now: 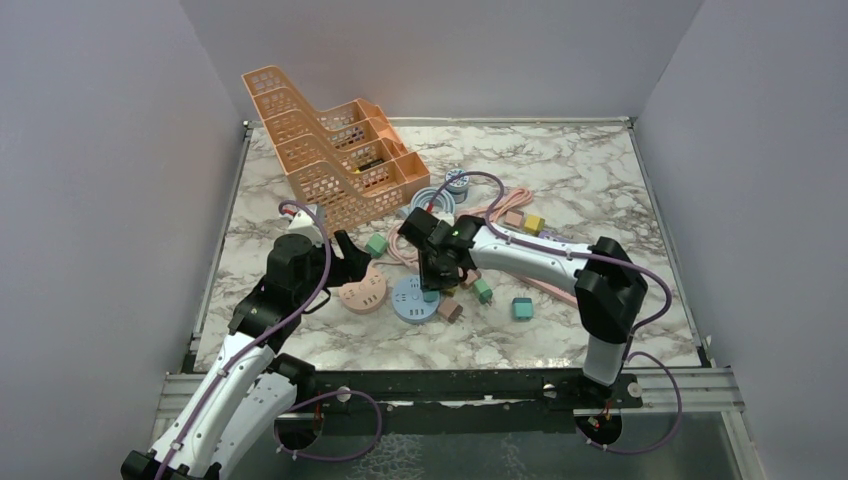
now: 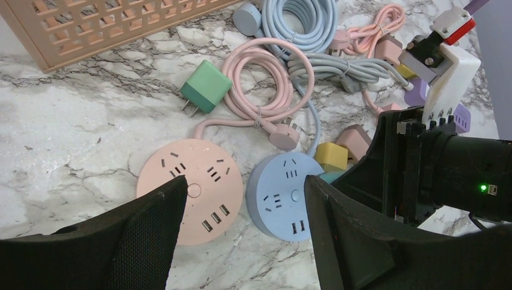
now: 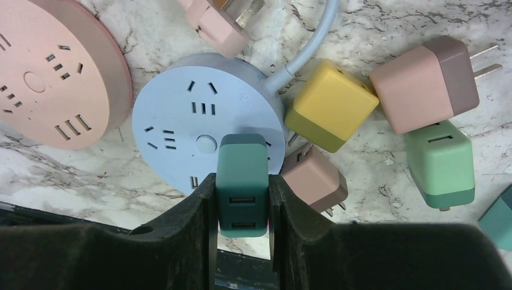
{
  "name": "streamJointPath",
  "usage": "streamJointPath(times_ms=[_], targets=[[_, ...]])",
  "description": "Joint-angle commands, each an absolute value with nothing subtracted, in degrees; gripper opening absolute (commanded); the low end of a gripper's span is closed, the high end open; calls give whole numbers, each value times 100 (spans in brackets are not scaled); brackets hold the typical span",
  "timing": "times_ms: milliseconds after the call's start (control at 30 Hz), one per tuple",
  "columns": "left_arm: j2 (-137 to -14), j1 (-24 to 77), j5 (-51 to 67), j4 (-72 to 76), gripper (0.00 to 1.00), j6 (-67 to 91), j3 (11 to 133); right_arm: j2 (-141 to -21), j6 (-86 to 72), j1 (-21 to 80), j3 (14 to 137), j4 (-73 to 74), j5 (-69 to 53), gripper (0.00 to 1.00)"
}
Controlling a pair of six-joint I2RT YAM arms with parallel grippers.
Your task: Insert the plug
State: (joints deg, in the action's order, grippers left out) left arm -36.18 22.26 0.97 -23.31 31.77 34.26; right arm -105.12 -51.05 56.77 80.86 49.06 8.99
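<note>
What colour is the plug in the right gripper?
The square plug is dark green; clearest in right wrist view.

The arms (image 1: 525, 256) are white with black joints (image 1: 608, 290), lilac cables (image 1: 327, 265) and black fingers (image 3: 199, 211).

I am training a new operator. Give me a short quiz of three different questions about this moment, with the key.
1. True or false: the left gripper is shut on a plug.
2. What does the right gripper hold? A) a screwdriver B) the dark green charger C) nothing
3. Fill the gap: the held charger is over the edge of the ____ round power strip.
Key: 1 false; 2 B; 3 blue.
</note>
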Motion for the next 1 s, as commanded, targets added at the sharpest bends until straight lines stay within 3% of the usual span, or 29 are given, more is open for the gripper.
streamJointPath(times_ms=[0,367,800,967], targets=[[-3604,2235,-15,-2261,73,3207,3384,-11062,-4998,5867,8212,5200,1371,1],[-3586,2239,-54,-2263,73,3199,3382,-11713,-5238,6177,8180,5386,1753,1],[-3583,2233,-123,-2288,73,3198,3390,-12547,-4839,6187,7444,4859,690,1],[-3626,2238,-52,-2299,74,3168,3426,-12146,-4863,6179,8350,5456,1028,1]])
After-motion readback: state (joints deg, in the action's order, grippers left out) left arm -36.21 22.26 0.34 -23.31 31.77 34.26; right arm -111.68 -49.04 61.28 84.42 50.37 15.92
